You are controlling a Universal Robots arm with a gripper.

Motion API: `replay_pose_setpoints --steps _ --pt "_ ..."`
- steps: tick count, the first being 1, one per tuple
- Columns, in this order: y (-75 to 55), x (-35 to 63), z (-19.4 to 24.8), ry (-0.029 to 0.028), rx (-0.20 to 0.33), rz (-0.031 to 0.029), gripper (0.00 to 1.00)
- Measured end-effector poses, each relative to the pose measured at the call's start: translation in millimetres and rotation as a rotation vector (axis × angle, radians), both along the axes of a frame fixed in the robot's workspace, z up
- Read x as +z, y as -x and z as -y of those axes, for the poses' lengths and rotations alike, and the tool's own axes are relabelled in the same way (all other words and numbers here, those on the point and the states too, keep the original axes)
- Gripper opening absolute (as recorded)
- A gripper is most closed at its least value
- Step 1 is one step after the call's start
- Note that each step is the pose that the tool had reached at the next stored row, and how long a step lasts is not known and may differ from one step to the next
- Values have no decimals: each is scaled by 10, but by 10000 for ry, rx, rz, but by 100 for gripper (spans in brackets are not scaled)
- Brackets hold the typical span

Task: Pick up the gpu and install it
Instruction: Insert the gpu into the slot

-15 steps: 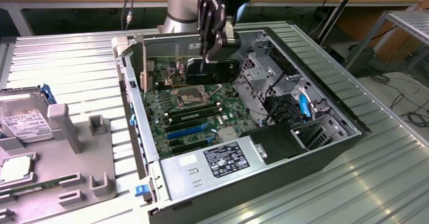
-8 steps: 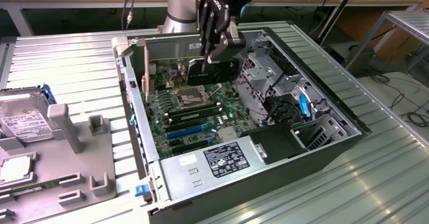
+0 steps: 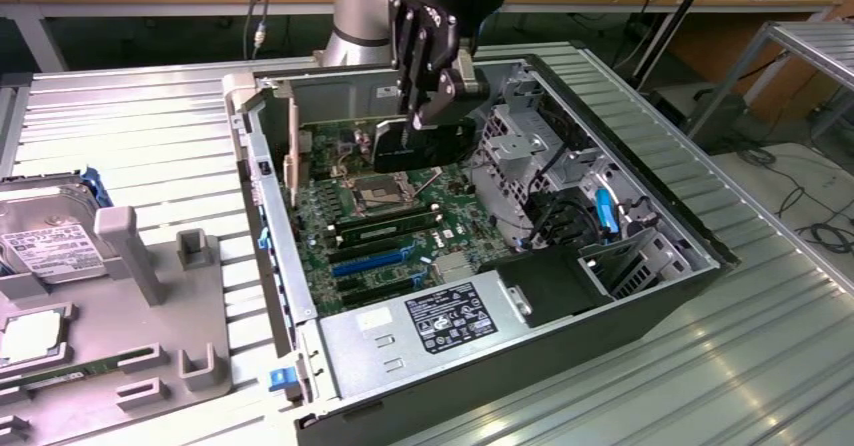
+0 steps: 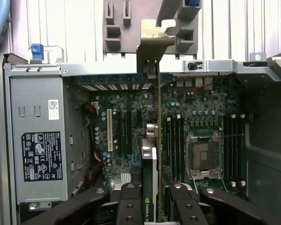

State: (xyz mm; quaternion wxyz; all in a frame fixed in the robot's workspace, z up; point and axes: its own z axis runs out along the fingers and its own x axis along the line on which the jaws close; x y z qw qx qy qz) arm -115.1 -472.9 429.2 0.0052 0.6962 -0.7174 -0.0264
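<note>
The jaws pinch the gpu (image 3: 424,146) from both faces and hold it on edge, in the air over the motherboard (image 3: 387,216) of the open computer case (image 3: 674,301) on the ribbed counter (image 3: 134,126). In the wrist view the gpu (image 4: 150,164) appears edge-on. Its long axis runs from the jaws out to its metal bracket (image 4: 152,42), which reaches over the case's rear wall. That axis looks parallel to the expansion slots (image 4: 123,131). The slots lie below and off to the power supply (image 4: 37,140) side, while the card hangs nearer the CPU socket (image 4: 203,154).
</note>
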Motion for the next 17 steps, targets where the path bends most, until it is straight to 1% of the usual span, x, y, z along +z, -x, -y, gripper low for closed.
replay_pose_setpoints --steps 4,7,13,17 --pt "-23 -47 0 -30 -1 1 27" --pt "-37 -89 0 -43 -1 0 27" --pt "-52 -182 0 -108 -1 0 27" --pt "-62 -232 0 -138 -1 1 27"
